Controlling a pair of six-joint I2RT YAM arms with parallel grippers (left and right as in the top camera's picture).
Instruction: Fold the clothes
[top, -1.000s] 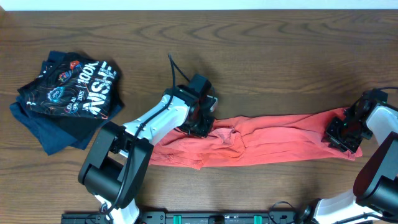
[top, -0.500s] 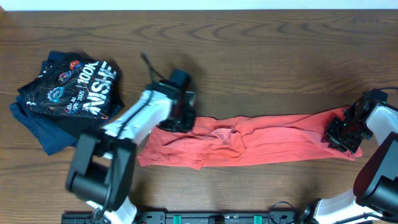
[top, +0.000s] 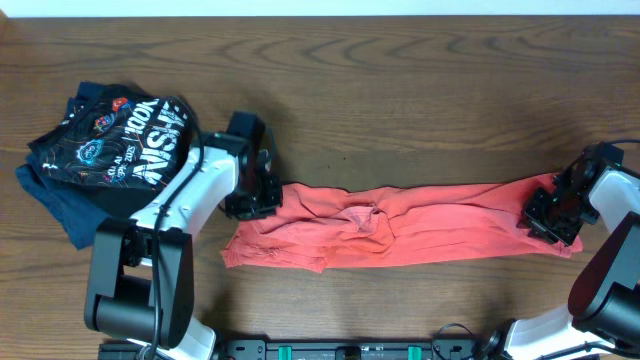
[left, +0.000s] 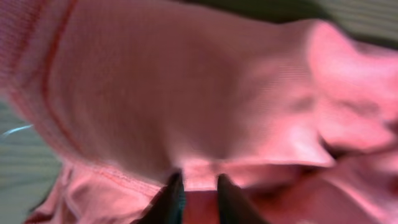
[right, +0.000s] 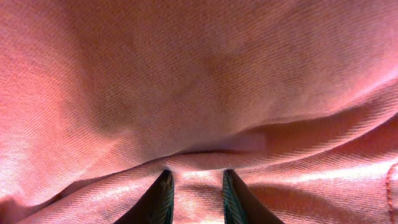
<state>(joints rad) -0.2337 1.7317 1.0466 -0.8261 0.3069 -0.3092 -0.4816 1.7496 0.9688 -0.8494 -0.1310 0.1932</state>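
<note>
Just beside the dark pile (top: 110, 150), your left gripper (top: 257, 204) sits narrow at the shirt's (top: 430, 230) near end; I cannot tell if it grips. The shirt stretches lengthwise away from the pile, and your right gripper (top: 548, 222) is part open at its far end.

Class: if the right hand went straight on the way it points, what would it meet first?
The red-orange T-shirt: a fold sits between the fingertips of the right hand, and cloth fills the wrist view ahead. Beyond is hidden.

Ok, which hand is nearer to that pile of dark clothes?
Left. The left hand sits at the left end of the red shirt, just right of the dark pile; the right hand is at its far right end.
</note>
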